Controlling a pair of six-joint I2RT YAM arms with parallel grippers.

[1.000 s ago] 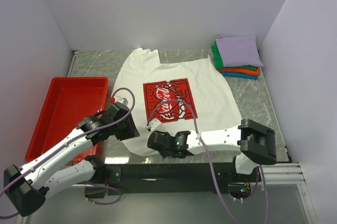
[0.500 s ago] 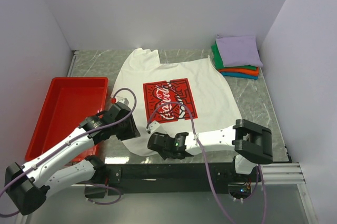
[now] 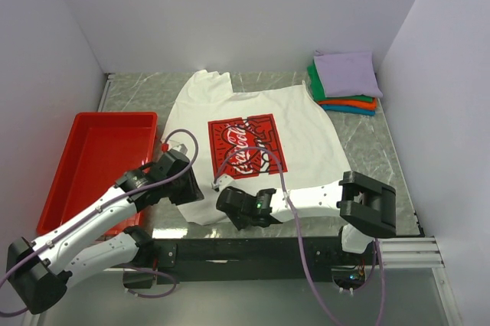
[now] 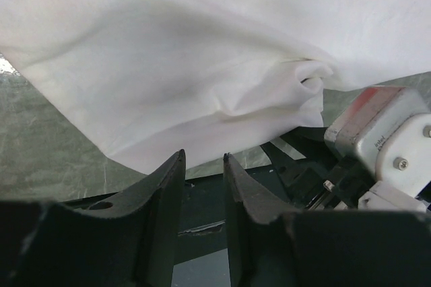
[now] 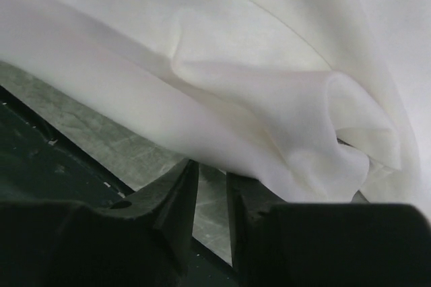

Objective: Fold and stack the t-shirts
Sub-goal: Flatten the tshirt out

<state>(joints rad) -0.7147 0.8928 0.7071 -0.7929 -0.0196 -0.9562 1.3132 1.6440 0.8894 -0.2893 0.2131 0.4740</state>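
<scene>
I have the white Coca-Cola t-shirt [image 3: 306,142] spread face up across the middle of the marbled table [image 3: 138,96], its red print [image 3: 245,145] showing and a sleeve lying by the near edge. Both arms are at that sleeve, close together, but only the right one is low.

On the left wrist view, the left gripper [image 4: 203,159] has its jaws a narrow way apart, tips well above the sleeve's edge, with nothing between them. On the right wrist view, the right gripper [image 5: 210,169] shows a slim gap too, its tips tucked under a bunched fold of the cloth; I cannot tell whether it has caught any fabric.

The other tees sit folded in a stack at the far right corner: lavender [image 3: 346,73] on top, then green [image 3: 312,81], orange [image 3: 348,101] and teal [image 3: 348,109]. A red tray [image 3: 76,165] lies to the left of the white shirt.
</scene>
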